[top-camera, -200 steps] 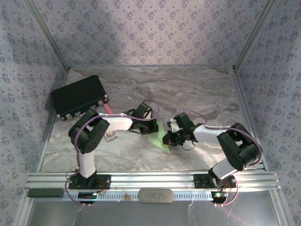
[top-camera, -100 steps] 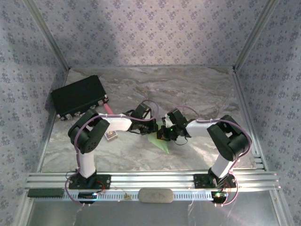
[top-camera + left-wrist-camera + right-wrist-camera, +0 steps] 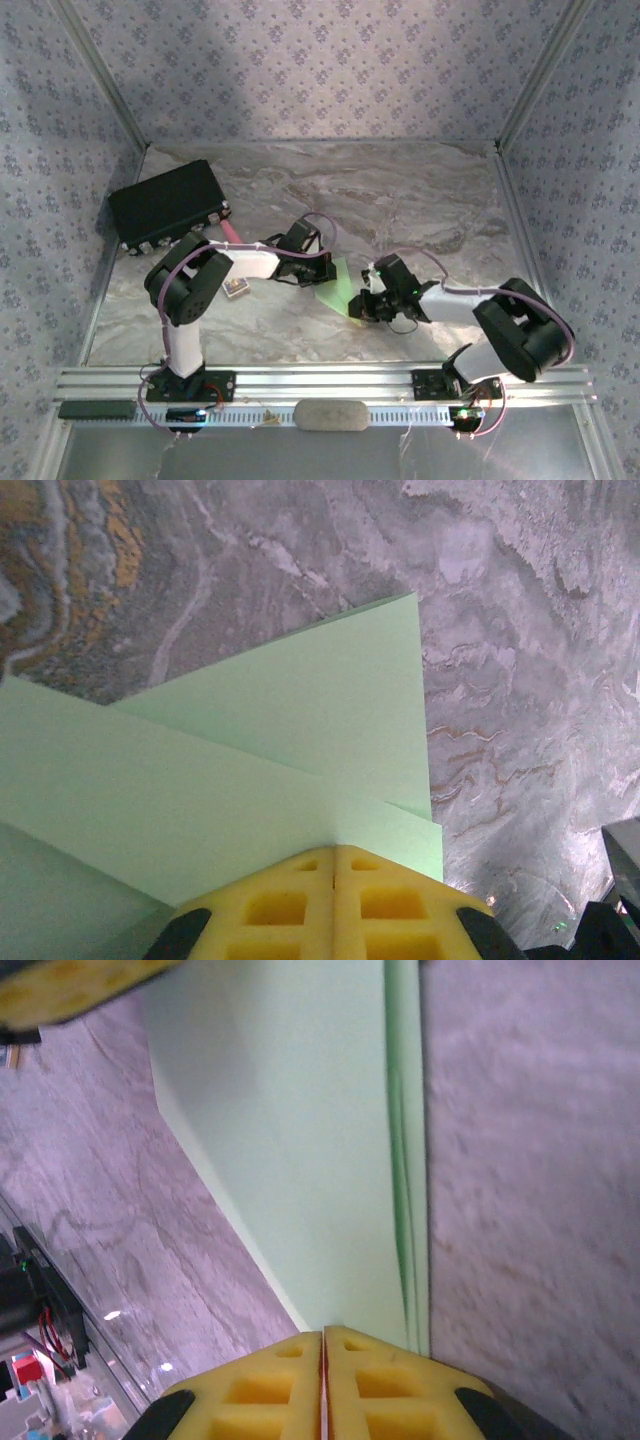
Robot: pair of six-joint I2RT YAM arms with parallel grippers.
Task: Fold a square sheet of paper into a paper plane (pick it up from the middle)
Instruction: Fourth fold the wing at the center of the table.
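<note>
Folded green paper [image 3: 340, 290] lies mid-way across the table [image 3: 420, 200]. The right gripper [image 3: 323, 1338], pads together, has slid back to the paper's near tip, probably pressing a crease flat. The left gripper [image 3: 335, 852], also closed, pins the far end.

Smooth matt paper [image 3: 250, 780]; glossy tabletop [image 3: 520, 630]

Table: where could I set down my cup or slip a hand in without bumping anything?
Free: the far marble table between the black box and the right wall; also the near strip along the metal rail. Crowded: the middle, where left fingers and right fingers meet at the folded green paper, and by the small card box.
</note>
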